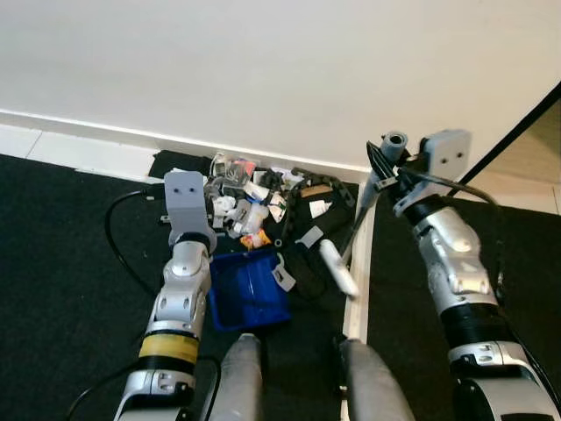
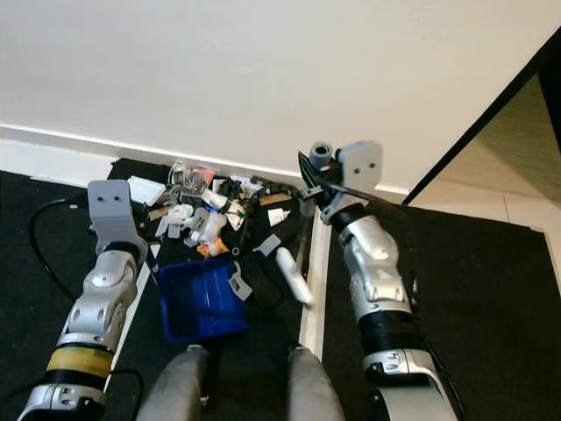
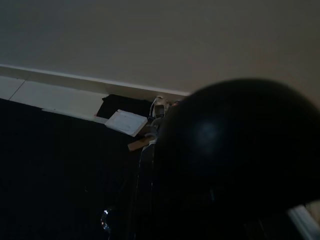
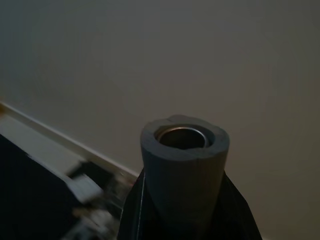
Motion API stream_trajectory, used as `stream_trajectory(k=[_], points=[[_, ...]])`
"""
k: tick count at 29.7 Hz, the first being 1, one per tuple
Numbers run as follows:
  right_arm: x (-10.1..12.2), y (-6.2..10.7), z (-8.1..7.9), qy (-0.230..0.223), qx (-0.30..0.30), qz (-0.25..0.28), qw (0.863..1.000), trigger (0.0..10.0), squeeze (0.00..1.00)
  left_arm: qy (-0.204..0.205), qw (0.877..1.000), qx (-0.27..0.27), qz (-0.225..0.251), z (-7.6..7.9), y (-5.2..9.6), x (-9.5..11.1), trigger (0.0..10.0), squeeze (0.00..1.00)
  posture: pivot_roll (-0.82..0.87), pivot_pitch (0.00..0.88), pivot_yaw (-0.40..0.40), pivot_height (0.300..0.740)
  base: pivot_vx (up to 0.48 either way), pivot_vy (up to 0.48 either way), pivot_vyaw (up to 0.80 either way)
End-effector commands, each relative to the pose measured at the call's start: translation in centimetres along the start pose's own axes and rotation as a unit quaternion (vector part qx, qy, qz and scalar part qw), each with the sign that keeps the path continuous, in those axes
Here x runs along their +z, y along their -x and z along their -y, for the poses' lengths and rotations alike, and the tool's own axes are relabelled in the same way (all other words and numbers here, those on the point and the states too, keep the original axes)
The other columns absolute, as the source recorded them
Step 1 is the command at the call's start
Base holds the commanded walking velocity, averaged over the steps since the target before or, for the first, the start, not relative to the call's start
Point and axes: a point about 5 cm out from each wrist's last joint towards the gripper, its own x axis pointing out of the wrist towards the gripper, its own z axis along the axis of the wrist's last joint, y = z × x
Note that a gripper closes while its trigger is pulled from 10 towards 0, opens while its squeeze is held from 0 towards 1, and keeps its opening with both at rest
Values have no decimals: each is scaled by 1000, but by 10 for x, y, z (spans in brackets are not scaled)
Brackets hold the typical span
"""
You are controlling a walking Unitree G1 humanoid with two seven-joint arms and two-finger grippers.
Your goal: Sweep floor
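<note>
A heap of litter (image 1: pixel 244 200), scraps of paper and small packets, lies on the black mat against the white skirting. A blue dustpan (image 1: pixel 248 291) sits just in front of it, open toward the heap. My left gripper (image 1: pixel 187 230) hangs beside the pan's left edge, and a round black shape (image 3: pixel 235 160) blocks its wrist view. My right gripper (image 1: pixel 386 162) is shut on the grey foam broom handle (image 4: pixel 184 155). The shaft slants down to a white head (image 1: pixel 311 219) at the heap's right side.
The broom's white head is right of the dustpan. A pale floor strip (image 1: pixel 359 289) separates two black mats. A black cable (image 1: pixel 118 241) loops on the left mat. My own legs (image 1: pixel 241 381) stand close behind the pan. A dark door edge (image 1: pixel 526 118) rises at right.
</note>
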Motion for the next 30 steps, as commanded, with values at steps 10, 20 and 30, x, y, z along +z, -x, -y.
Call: stream_trajectory(k=[10,20,30], points=[[-15,-1,-10,10,-5,-13,1000,10000,0,9,999,-26,-26,12,5,-12,10000,0,16,195,4,740,0,0,0],[-42,-3,-61,-236,102,5,966,10000,0,-4,999,-32,-31,4,15,-14,10000,0,71,223,32,740,0,0,0],[-19,-11,-96,-318,235,50,917,10000,0,-3,998,-42,-37,11,18,-17,10000,0,71,224,28,740,0,0,0]])
